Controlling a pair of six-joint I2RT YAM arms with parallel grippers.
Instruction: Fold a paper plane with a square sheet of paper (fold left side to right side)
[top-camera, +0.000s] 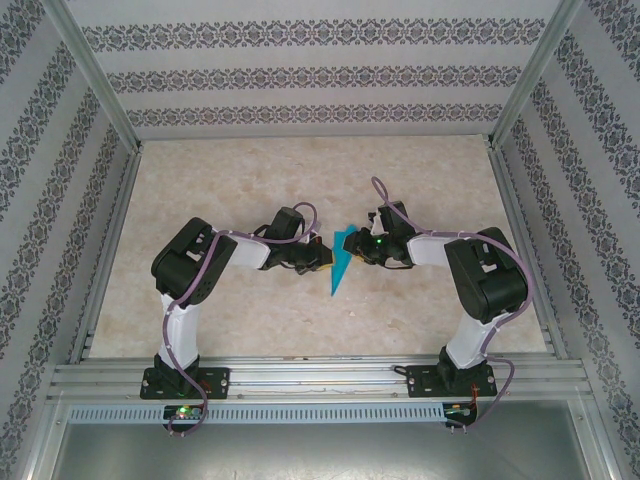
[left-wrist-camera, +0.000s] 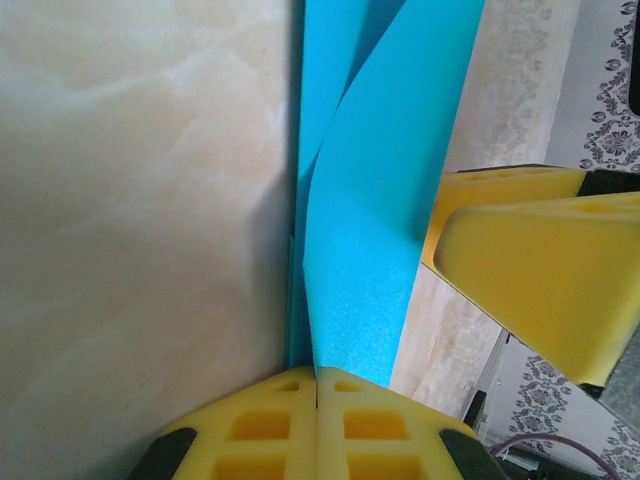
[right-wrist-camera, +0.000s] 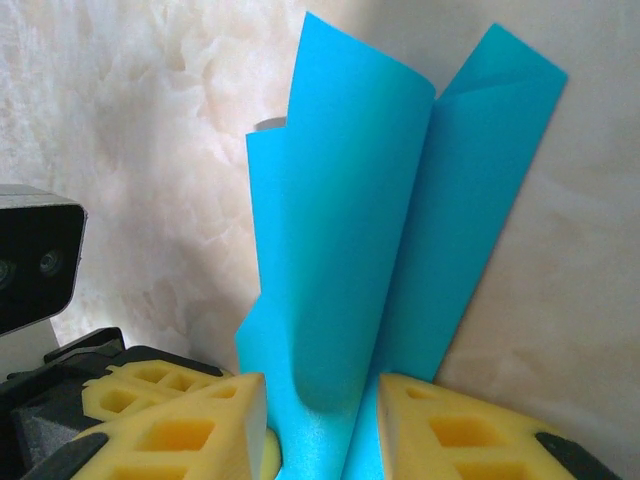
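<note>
The thin turquoise-blue paper (top-camera: 340, 262), already creased into a narrow shape tapering to a point, sat near the middle of the pale marble-patterned table (top-camera: 230, 180). It was well apart from the left and right edges and somewhat closer to the near edge than the far one. Its flaps curled loosely away from each other instead of lying flat, which suggested the fold was only half set.

It kept that shape, by my reading, because the left gripper (left-wrist-camera: 317, 392) had its yellow foam pads pressed together on the paper's edge. That pinch held the layers so they could not slide while the other arm worked.

The right gripper (right-wrist-camera: 320, 400) had its jaws apart, one yellow pad on each side of the paper. The bulging flap passed between them and at most brushed one pad, without being squeezed. That stance looked like preparation to close on the flap or press it over.

From above, the paper lay directly between the two grippers. It was caught in the left one and straddled by the right, and its point aimed toward the table's near edge.
</note>
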